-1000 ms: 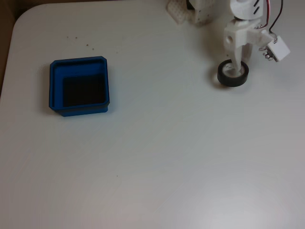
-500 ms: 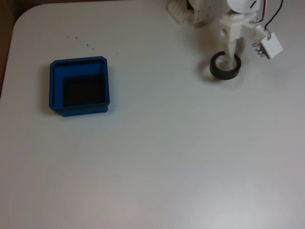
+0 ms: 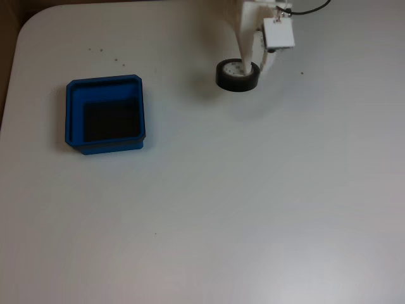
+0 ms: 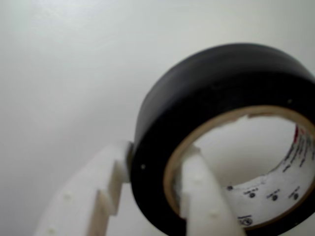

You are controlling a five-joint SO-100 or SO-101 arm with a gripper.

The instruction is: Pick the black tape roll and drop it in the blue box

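White two-finger plastic pincer at the top centre of the fixed view, clamped on the black tape roll, a small dark ring of tape with a pale printed inner core. In the wrist view the pincer grips the roll's wall: one white finger presses the outer black face, the other sits inside the core. Jaws narrow, closed to the thickness of the wall. The roll hangs tilted, its open side facing the camera.

Surroundings, taken from the pincer: the square bright-blue plastic box with low walls and a black floor lies well apart, off to the pincer's left and lower in the fixed view. Between pincer and box, only bare white tabletop. A few dark specks dot the table above the box. A small white block with a dark cable sits on the arm just above and right of the fingers.

Count: one tape roll, one blue box, one pincer, two fingers.
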